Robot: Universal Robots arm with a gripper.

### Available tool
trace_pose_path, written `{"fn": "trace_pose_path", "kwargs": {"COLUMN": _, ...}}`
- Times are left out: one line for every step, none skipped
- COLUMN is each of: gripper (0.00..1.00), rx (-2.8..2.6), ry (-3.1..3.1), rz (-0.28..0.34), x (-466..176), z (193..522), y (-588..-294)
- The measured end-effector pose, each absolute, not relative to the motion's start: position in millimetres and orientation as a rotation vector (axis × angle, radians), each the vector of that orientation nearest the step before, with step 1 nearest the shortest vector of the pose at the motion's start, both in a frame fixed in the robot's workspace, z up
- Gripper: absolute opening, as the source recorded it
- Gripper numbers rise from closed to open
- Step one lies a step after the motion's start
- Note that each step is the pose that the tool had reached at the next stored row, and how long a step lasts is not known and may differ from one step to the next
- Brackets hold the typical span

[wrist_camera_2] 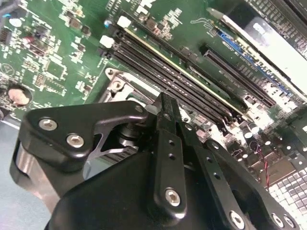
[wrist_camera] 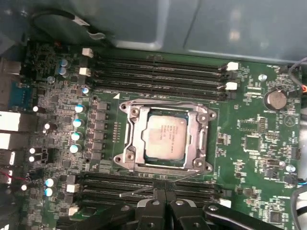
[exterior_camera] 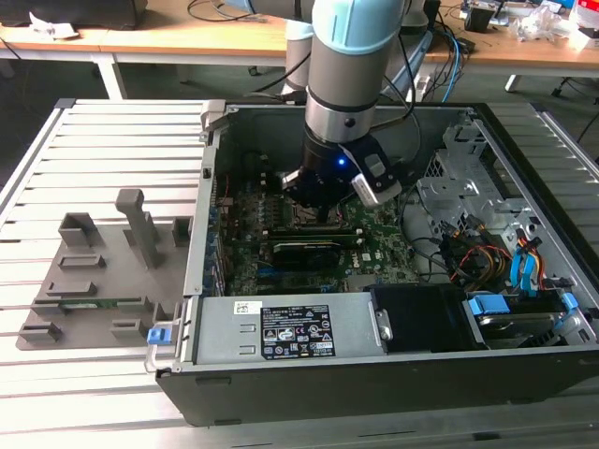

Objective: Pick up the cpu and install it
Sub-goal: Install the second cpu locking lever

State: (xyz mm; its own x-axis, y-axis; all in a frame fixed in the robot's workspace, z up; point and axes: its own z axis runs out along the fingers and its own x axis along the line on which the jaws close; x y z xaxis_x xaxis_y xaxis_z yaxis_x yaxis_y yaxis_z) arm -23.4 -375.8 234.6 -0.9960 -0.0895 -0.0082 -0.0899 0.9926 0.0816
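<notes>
First wrist view: the chip (wrist_camera: 165, 137) lies flat inside the metal socket frame (wrist_camera: 129, 143) on the green board (wrist_camera: 254, 143), just ahead of the pincer (wrist_camera: 162, 190) and apart from it. The pincer's two fingers are clenched tip to tip, with nothing visible between them. The tips hang over the long black memory slots (wrist_camera: 110, 184) on the pincer's side of the socket. A thin wire lever (wrist_camera: 139, 190) runs just beside the tips; whether they touch it cannot be told.

In the second wrist view the pincer (wrist_camera_2: 163, 99) is again drawn shut, low over the board, with a corner of the socket frame (wrist_camera_2: 115, 79) just beyond the tips. In the exterior view the pincer (exterior_camera: 314, 208) is deep inside the open computer case (exterior_camera: 328, 327).

Judging from this, the risks sit close to the tips:
- The pincer is low, so a sideways drift could scrape the memory slots or small parts on the board.
- A push on the wire lever at a wrong angle could let it slip off and spring away.
- If the chip is not fully level in its seat, any pressure on the frame could bend the contacts beneath; the seating cannot be checked here.
- The case walls are near the arm, so a wide swing could knock them.
</notes>
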Motion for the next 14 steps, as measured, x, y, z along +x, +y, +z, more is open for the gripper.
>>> {"fn": "trace_pose_path", "kwargs": {"gripper": 0.11, "rx": -0.141, "ry": 3.131, "rz": 0.129, "x": -26, "z": 233, "y": -376}}
{"fn": "trace_pose_path", "kwargs": {"gripper": 0.11, "rx": -0.141, "ry": 3.131, "rz": 0.129, "x": -28, "z": 232, "y": -376}}
{"fn": "trace_pose_path", "kwargs": {"gripper": 0.11, "rx": -0.141, "ry": 3.131, "rz": 0.129, "x": -31, "z": 231, "y": -376}}
{"fn": "trace_pose_path", "kwargs": {"gripper": 0.11, "rx": -0.141, "ry": 3.131, "rz": 0.13, "x": -35, "z": 228, "y": -376}}
{"fn": "trace_pose_path", "kwargs": {"gripper": 0.11, "rx": -0.141, "ry": 3.131, "rz": 0.13, "x": -38, "z": 226, "y": -376}}
{"fn": "trace_pose_path", "kwargs": {"gripper": 0.11, "rx": -0.141, "ry": 3.131, "rz": 0.13, "x": -39, "z": 224, "y": -376}}
{"fn": "trace_pose_path", "kwargs": {"gripper": 0.11, "rx": -0.141, "ry": 3.131, "rz": 0.13, "x": -41, "z": 223, "y": -376}}
{"fn": "trace_pose_path", "kwargs": {"gripper": 0.11, "rx": -0.141, "ry": 3.131, "rz": 0.131, "x": -43, "z": 222, "y": -376}}
{"fn": "trace_pose_path", "kwargs": {"gripper": 0.11, "rx": -0.141, "ry": 3.131, "rz": 0.131, "x": -46, "z": 220, "y": -376}}
{"fn": "trace_pose_path", "kwargs": {"gripper": 0.11, "rx": -0.141, "ry": 3.131, "rz": 0.131, "x": -49, "z": 219, "y": -376}}
{"fn": "trace_pose_path", "kwargs": {"gripper": 0.11, "rx": -0.141, "ry": 3.131, "rz": 0.131, "x": -51, "z": 218, "y": -376}}
{"fn": "trace_pose_path", "kwargs": {"gripper": 0.11, "rx": -0.141, "ry": 3.131, "rz": 0.131, "x": -53, "z": 217, "y": -376}}
{"fn": "trace_pose_path", "kwargs": {"gripper": 0.11, "rx": -0.142, "ry": 3.131, "rz": 0.131, "x": -55, "z": 216, "y": -376}}
{"fn": "trace_pose_path", "kwargs": {"gripper": 0.11, "rx": -0.145, "ry": 3.131, "rz": 0.131, "x": -56, "z": 215, "y": -376}}
